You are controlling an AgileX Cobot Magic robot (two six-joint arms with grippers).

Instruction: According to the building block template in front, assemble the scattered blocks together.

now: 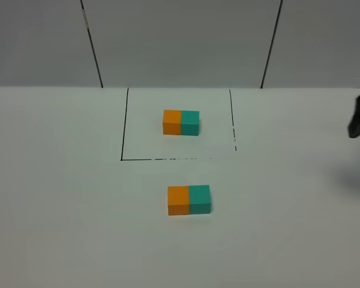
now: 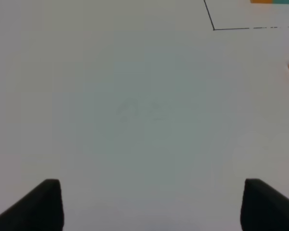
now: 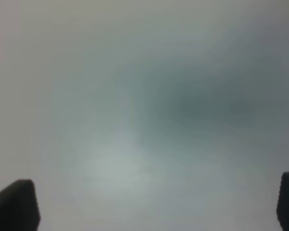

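Upper centre, inside the marked rectangle [image 1: 126, 126]: template [image 1: 181, 122]; below it, orange cube [image 1: 178, 200] touched teal cube [image 1: 199, 199]. Left gripper [image 2: 151, 204] and right gripper [image 3: 156, 204] stood wide, empty.

White table [image 1: 60, 198] is carrying everything. A black-lined rectangle [image 1: 123, 126] is sitting marked on it toward the far side, its near and right lines partly broken. Inside that outline the building block template [image 1: 181, 122] is lying flat, orange left, teal right. Just outside the near line, an orange cube [image 1: 178, 200] and a teal cube [image 1: 200, 198] are resting side by side, touching, orange left.
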